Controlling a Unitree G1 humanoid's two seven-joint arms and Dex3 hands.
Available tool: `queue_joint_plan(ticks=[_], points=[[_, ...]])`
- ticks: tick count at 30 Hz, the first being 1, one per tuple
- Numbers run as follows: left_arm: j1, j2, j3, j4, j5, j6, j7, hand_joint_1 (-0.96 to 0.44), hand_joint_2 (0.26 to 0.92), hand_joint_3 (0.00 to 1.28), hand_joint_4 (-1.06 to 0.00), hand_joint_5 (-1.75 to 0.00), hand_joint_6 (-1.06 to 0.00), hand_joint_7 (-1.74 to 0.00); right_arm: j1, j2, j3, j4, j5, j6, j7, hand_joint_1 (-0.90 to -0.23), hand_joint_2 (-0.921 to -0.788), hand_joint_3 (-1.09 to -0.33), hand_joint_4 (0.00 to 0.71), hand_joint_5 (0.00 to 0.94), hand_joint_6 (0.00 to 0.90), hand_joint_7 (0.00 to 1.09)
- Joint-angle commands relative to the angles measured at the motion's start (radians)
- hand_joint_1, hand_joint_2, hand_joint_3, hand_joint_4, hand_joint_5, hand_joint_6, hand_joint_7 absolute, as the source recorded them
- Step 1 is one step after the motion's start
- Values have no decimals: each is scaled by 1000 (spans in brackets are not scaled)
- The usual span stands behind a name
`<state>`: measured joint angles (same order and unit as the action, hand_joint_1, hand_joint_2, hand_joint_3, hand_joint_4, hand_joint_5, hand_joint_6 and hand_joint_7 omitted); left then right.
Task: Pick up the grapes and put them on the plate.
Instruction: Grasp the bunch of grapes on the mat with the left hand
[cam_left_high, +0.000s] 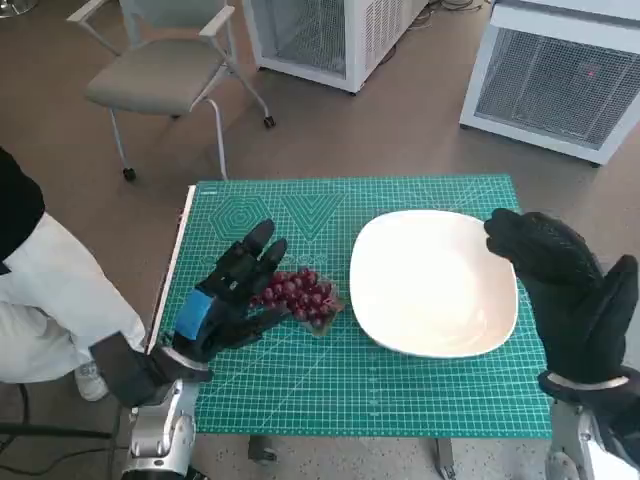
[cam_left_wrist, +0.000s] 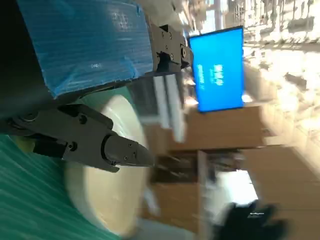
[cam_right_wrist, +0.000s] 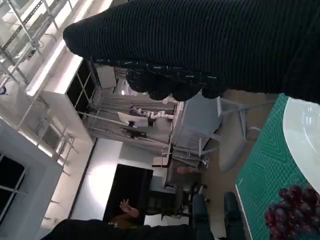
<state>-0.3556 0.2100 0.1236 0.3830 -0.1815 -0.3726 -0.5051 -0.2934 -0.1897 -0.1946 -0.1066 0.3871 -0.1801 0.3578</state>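
Observation:
A bunch of dark red grapes (cam_left_high: 299, 295) lies on the green cutting mat (cam_left_high: 400, 385), just left of the white plate (cam_left_high: 430, 285). My left hand (cam_left_high: 235, 290) hovers over the bunch's left side, fingers spread, holding nothing. My right hand (cam_left_high: 560, 285) stands at the plate's right edge with its gloved fingers curled toward the rim, nothing in them. The right wrist view shows the grapes (cam_right_wrist: 292, 212) and a slice of the plate (cam_right_wrist: 305, 132) below the glove (cam_right_wrist: 200, 45). In the left wrist view the plate (cam_left_wrist: 112, 175) lies beyond my black fingers (cam_left_wrist: 90, 137).
A grey chair (cam_left_high: 165, 70) stands on the floor beyond the table's left corner. Two white cabinets (cam_left_high: 555, 70) stand farther back. A person in white and black (cam_left_high: 50, 290) sits close at the table's left. Another person shows far off in the right wrist view.

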Motion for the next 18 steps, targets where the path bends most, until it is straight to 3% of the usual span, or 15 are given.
queue_joint_plan(ticks=[1, 4, 9, 18], points=[[-33, 192, -122, -124, 571, -32, 247, -222, 898, 23, -158, 0, -236, -3, 25, 5, -1, 9, -1, 4, -4, -432, -921, -633, 414, 656, 170, 956], [-33, 229, -174, -263, 740, 134, 233, -199, 851, 10, -92, 0, -203, -1, 24, 4, -3, 12, 3, 7, -2, -432, -921, -633, 413, 657, 169, 956], [-79, 207, -237, -358, 820, 364, 103, -103, 781, 3, -37, -1, -189, -2, 23, 4, -1, 11, 7, 12, -4, -432, -921, -634, 411, 658, 168, 957], [-140, 158, -340, -377, 937, 542, 18, -54, 754, 0, -35, -4, -197, -6, 24, 6, 3, 4, 8, 13, -5, -436, -921, -635, 409, 663, 166, 961]])
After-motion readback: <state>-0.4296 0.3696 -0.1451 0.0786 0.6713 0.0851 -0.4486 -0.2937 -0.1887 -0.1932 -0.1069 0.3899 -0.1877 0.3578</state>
